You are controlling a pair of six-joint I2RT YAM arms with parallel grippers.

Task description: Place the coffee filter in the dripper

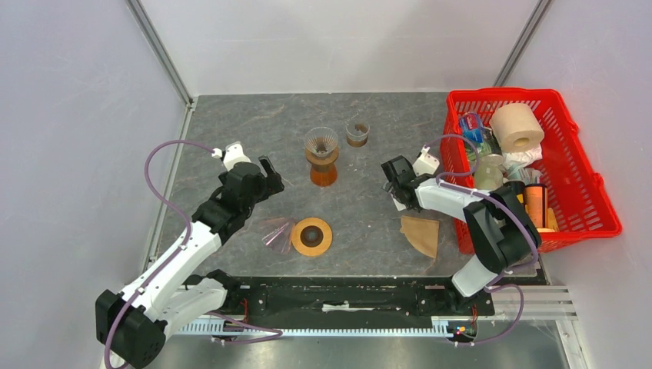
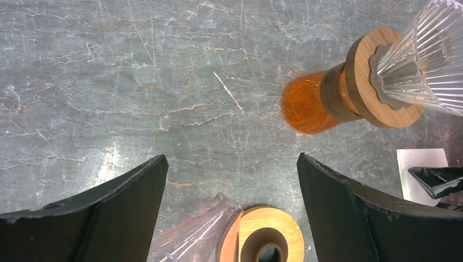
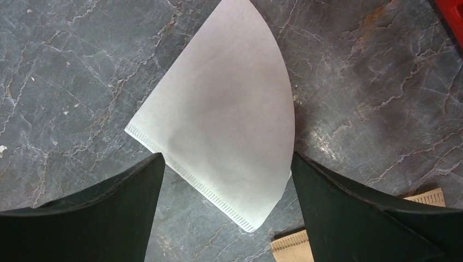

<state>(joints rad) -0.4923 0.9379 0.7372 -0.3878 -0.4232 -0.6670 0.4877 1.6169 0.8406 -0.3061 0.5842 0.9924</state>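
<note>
A white coffee filter (image 3: pixel 224 109) lies flat on the grey table. My right gripper (image 3: pixel 226 155) hangs over its lower edge, open, one finger on either side and neither touching it. A clear ribbed glass dripper (image 1: pixel 321 142) with a wooden collar stands upright on an orange carafe (image 2: pixel 308 106) at mid table. A wooden ring (image 1: pixel 311 236) lies flat, with a separate clear plastic cone beside it. My left gripper (image 2: pixel 232 158) is open and empty above the table, to the left of the carafe.
A brown paper filter (image 1: pixel 423 233) lies just near of the white one. A small glass cup (image 1: pixel 357 132) stands right of the carafe. A red basket (image 1: pixel 573 165) of odds and ends, with a paper roll (image 1: pixel 517 127), fills the right side.
</note>
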